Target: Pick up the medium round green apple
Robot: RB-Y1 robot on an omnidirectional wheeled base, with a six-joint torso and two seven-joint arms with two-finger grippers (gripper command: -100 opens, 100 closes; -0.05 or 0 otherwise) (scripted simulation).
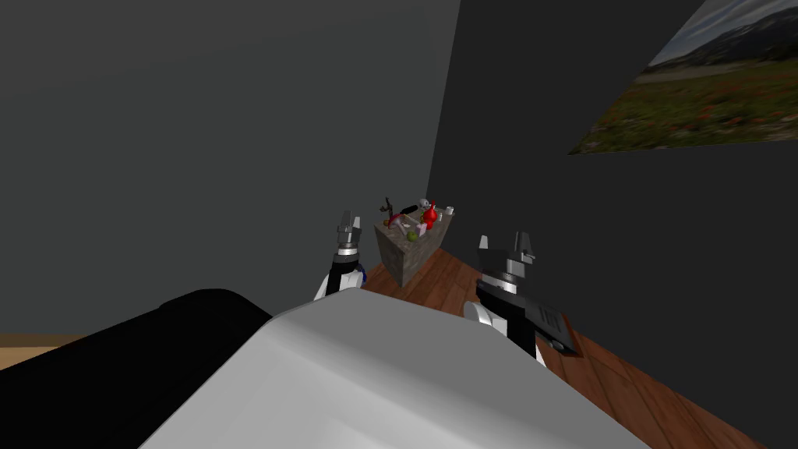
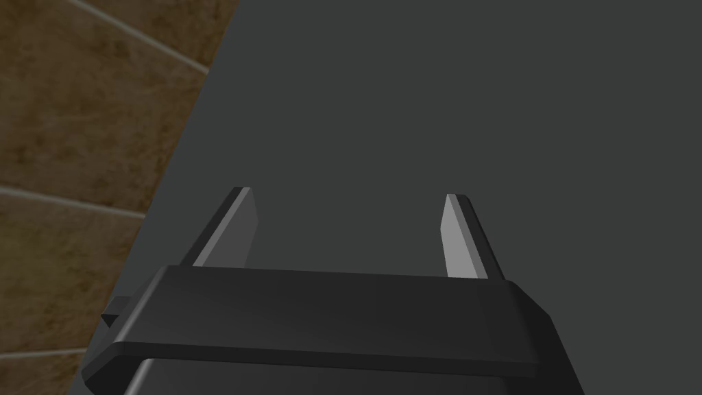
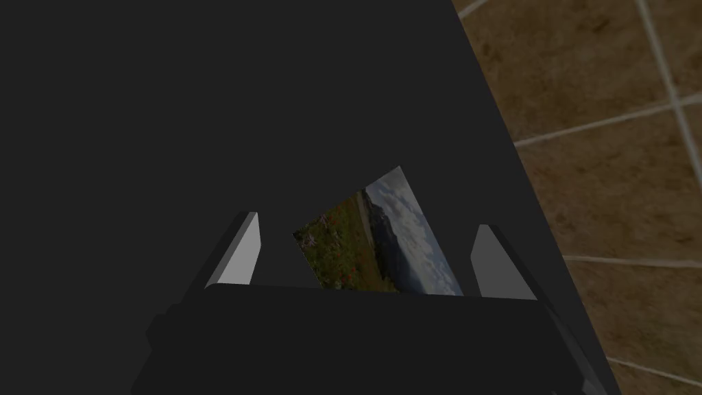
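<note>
Both jaws wide: left gripper (image 1: 350,221), right gripper (image 1: 504,242); green apple (image 1: 411,235) near block (image 1: 401,262) front edge.

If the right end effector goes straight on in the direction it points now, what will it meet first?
Probably the landscape picture on the dark wall: it sits between the open fingers of the right end effector. Nothing shows in between, but depth is unclear.

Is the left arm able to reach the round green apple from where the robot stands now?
Probably not. The round green apple lies on the cluttered stone-like block table, which looks far beyond the open left gripper; I would drive closer.
</note>
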